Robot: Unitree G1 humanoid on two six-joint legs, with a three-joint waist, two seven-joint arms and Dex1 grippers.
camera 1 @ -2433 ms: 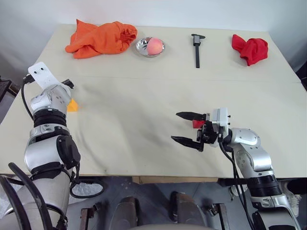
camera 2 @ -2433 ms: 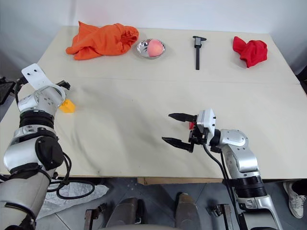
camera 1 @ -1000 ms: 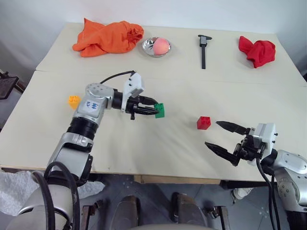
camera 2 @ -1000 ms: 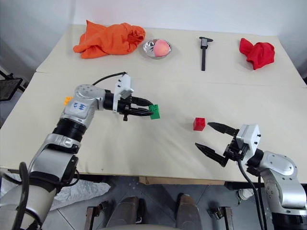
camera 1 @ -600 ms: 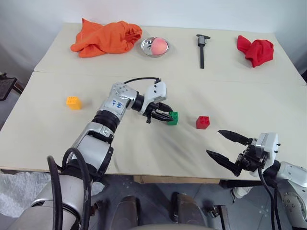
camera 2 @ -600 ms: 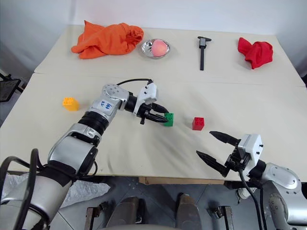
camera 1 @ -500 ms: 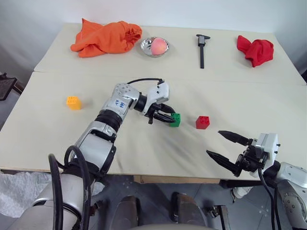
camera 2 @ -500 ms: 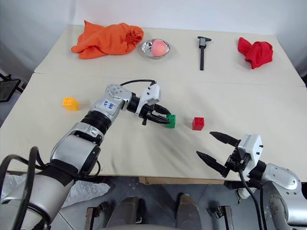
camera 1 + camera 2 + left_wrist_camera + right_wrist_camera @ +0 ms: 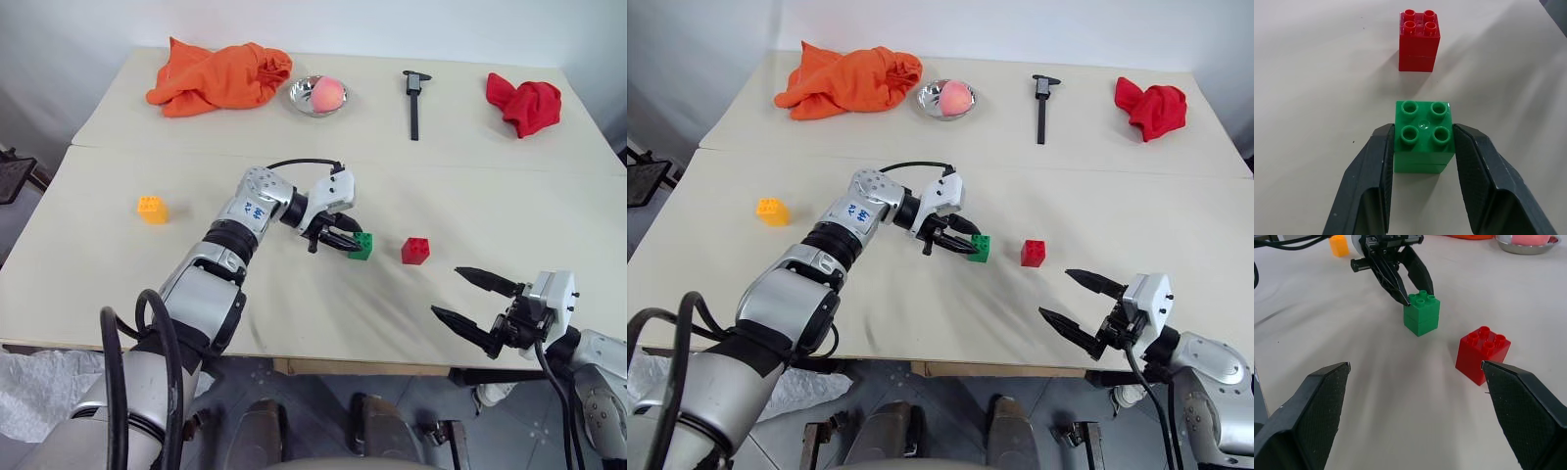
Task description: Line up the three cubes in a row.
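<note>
Your left gripper (image 9: 1423,147) pinched the green cube (image 9: 1423,136) by its flat sides, just beside the red cube (image 9: 1419,41); it looked light, rigid, slippery. Your right gripper (image 9: 472,299) gaped empty.

A pale cream bench (image 9: 549,196) stood before a plain white wall (image 9: 392,24); grey floor (image 9: 313,382) showed below its near edge.

Yellow-orange brick (image 9: 1339,245) cut by frame edge, studs maybe hidden.
</note>
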